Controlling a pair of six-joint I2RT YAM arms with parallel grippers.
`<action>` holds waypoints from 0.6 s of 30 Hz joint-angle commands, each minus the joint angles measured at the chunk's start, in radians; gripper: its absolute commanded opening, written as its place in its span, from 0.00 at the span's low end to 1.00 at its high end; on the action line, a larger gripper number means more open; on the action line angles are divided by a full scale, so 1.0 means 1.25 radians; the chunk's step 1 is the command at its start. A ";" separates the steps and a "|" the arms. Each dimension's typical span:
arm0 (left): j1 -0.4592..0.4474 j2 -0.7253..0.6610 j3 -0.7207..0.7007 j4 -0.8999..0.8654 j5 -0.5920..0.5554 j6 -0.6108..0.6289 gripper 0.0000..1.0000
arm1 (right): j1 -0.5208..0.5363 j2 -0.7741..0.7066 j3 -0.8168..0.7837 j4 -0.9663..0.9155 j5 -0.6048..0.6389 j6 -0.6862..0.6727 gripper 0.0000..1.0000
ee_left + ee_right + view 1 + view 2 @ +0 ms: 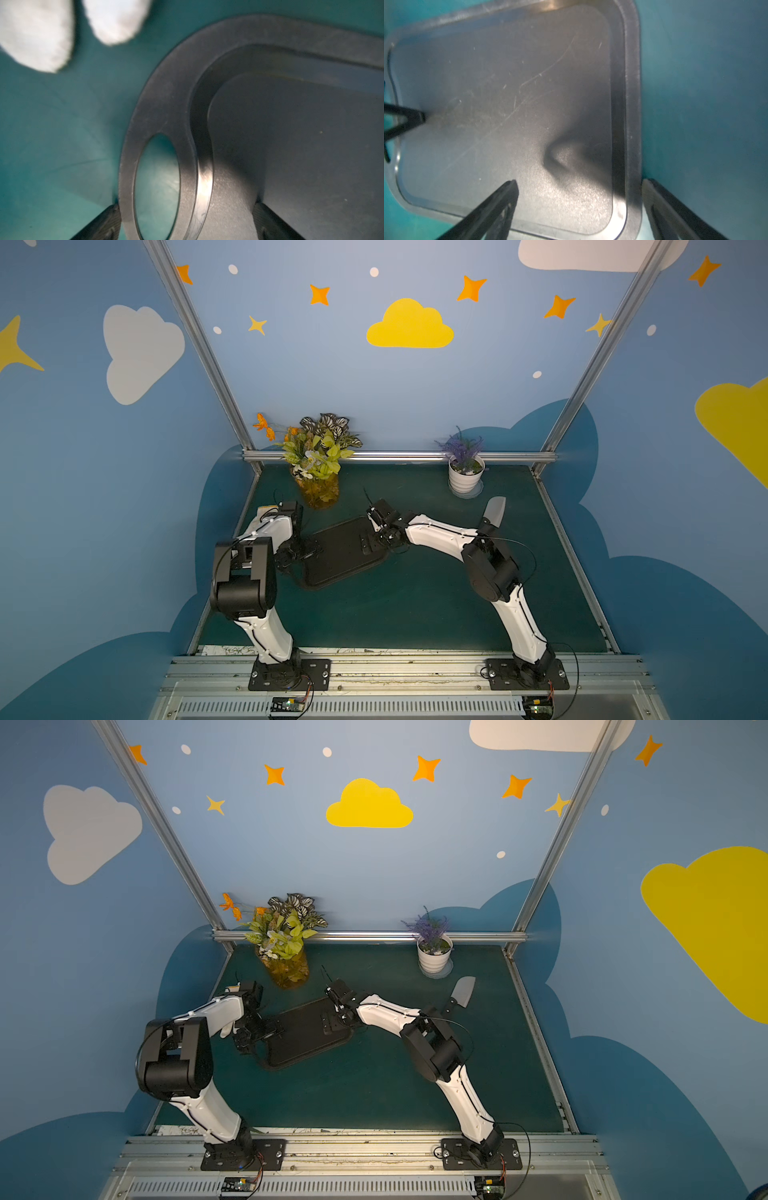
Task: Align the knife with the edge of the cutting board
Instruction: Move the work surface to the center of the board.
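We see the knife [464,990] on the desk [374,1085] at the far right, well apart from the cutting board [303,1036], long axis near to far, blade at the far end. It lies right of the right fingers [498,207], which are released over the board's right end; this arm is nearer. The left fingers [106,222] stand released at its left end. We read no writing.

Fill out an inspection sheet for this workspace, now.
Surface: green mat.
Job's things: board lies angled mid-mat; knife lies apart from it, far right.
Clutter: flower vase and white pot at the back edge.
End effectors: left end effector open, astride board's hole end; right end effector open, astride the opposite end.
Cables: black cable loops off the right arm.
Surroundings: painted blue walls, metal frame.
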 commanded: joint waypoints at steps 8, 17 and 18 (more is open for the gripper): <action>-0.076 0.032 0.030 -0.014 0.122 0.011 1.00 | 0.046 -0.002 -0.080 -0.040 -0.082 0.050 0.97; -0.143 0.081 0.085 -0.045 0.126 0.021 1.00 | 0.047 -0.043 -0.136 -0.030 -0.039 0.087 0.97; -0.150 0.085 0.090 -0.046 0.128 0.019 1.00 | 0.047 -0.046 -0.142 -0.029 -0.039 0.088 0.97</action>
